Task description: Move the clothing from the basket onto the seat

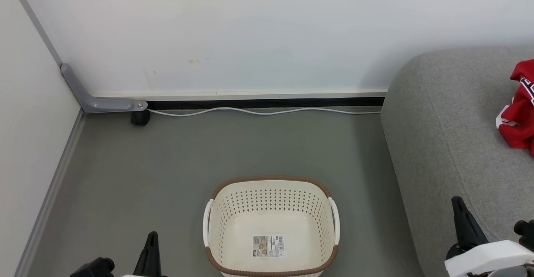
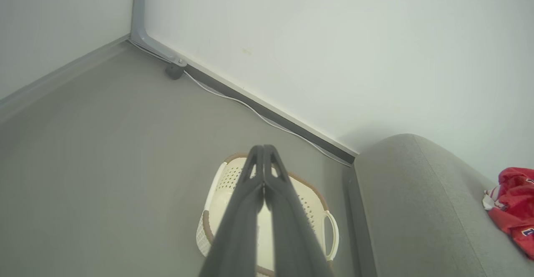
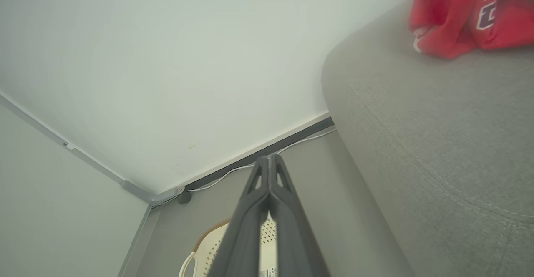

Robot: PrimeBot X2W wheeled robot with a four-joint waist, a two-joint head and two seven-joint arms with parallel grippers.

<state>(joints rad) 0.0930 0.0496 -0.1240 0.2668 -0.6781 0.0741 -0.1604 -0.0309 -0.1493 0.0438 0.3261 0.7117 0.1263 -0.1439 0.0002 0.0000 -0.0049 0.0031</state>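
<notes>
L gripper (image 2: 263,149), R gripper (image 3: 270,157) closed, empty, clothing (image 1: 519,114) on seat (image 1: 442,143), well beyond both

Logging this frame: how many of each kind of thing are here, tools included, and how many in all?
Basket: 1
Sofa: 1
Clothing heap: 1 (the garments in it cannot be counted)
Cable: 1
Left tool, right tool: 2
Total: 6
</notes>
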